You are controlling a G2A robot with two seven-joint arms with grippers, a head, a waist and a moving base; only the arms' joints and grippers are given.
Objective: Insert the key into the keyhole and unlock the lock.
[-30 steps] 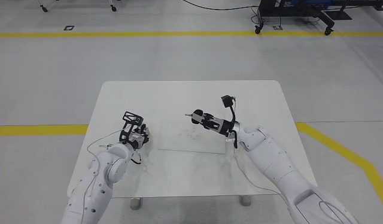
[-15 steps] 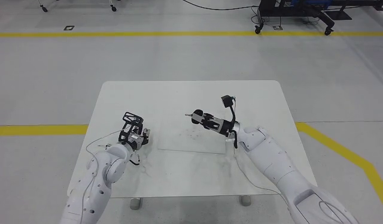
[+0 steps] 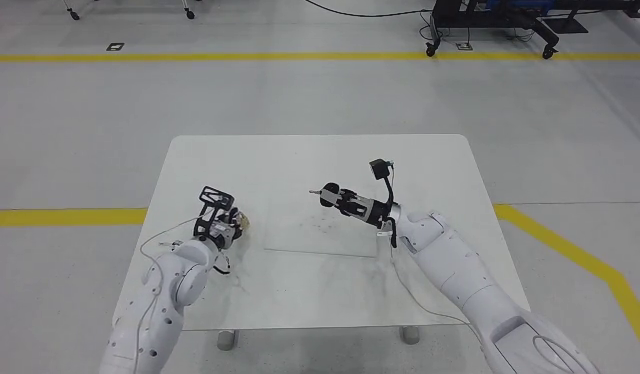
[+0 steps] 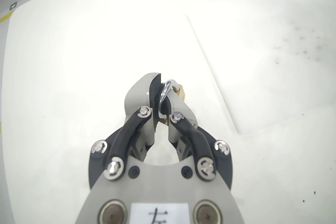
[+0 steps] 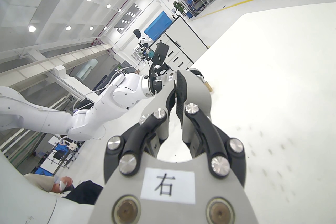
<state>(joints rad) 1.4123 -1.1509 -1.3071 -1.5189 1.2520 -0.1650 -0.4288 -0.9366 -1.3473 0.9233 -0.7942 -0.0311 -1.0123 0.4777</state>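
Lock of brass hangs in the left gripper, whose fingers are pressed onto its silver shackle while the yellow body pokes out just past the fingertips, low over the table; seen from above, the lock and the left gripper sit toward the table's left side, close to the near-left corner of a thin clear sheet lying flat on the white top; the right gripper is over the sheet's far part, well apart from the lock and aimed toward it, with bare table between the two; its pads are pressed together in the right wrist view, and from above a thin sliver juts from its tips that looks like the key, though it is too small to tell its shape or how it is turned; the key is not in the keyhole; in the left wrist view the sheet's straight edge runs beside the held lock, and a scatter of dark specks marks the surface beyond it; past the table a yellow floor line crosses the grey floor, and a black wheeled stand is parked farther back.
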